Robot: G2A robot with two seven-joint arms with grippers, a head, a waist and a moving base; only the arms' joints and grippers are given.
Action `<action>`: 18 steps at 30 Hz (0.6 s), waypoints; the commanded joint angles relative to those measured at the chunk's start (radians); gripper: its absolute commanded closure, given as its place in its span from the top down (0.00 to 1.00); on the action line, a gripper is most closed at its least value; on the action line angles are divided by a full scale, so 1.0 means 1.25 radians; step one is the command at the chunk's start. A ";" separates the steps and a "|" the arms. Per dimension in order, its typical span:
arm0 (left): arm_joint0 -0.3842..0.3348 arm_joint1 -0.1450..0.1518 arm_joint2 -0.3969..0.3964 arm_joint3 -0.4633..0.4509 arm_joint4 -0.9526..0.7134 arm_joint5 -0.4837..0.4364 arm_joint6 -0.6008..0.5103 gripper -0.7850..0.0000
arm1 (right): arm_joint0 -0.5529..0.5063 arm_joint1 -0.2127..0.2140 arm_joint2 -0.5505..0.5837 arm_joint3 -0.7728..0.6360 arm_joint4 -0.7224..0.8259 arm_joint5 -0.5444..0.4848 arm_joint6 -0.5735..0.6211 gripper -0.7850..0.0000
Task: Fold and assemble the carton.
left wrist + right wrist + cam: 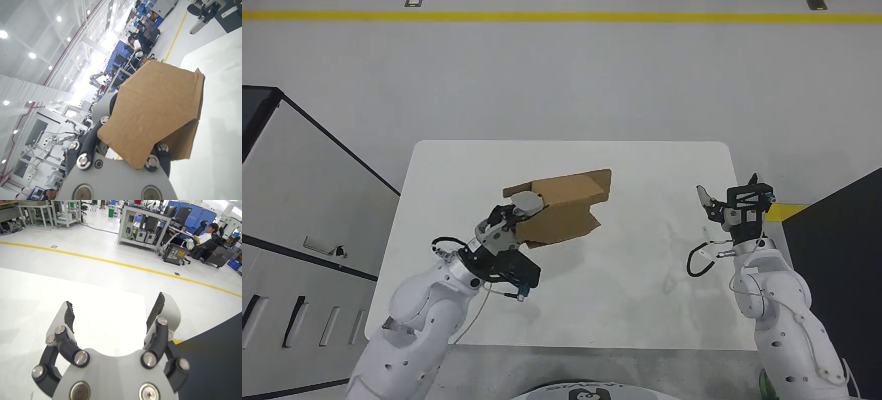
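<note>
The carton (564,205) is a brown cardboard piece, partly folded rather than boxed up, sitting over the left-centre of the white counter (642,290), somewhat toward its far edge. In the top view its broad panel slopes, with a narrow flap sticking out at its left end and another flap jutting from the lower right corner. The left wrist view shows a wide creased panel in front and further layers of cardboard stacked behind it along one edge. Whether its underside rests on the counter or hangs just above it cannot be told.

The left hand (514,218) is clenched on the carton's near left end, one cardboard flap pinched between its fingers (103,108) — the grey finger lies against the flap's outer side while the other is hidden behind the cardboard.

The right hand (115,304) is released, its ribbed pads spread wide with nothing between them. It hangs over the counter's right edge, well apart from the carton.

Beyond the counter a yellow line (562,16) crosses the pale floor — a grey cabinet (302,200) stands at the counter's left and a dark panel (842,250) at its right.
</note>
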 commanded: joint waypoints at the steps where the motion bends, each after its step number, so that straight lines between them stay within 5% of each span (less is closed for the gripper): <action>1: -0.001 0.003 -0.023 -0.011 -0.021 -0.015 0.037 0.00 | 0.000 0.000 0.000 0.000 0.000 0.000 0.000 1.00; 6: 0.001 0.011 -0.080 -0.020 -0.087 -0.047 0.117 0.00 | 0.000 0.000 0.000 0.000 0.000 0.000 0.000 1.00; 18: -0.001 0.010 -0.084 -0.019 -0.127 -0.052 0.113 0.00 | 0.000 0.000 0.000 0.000 0.000 0.000 0.000 1.00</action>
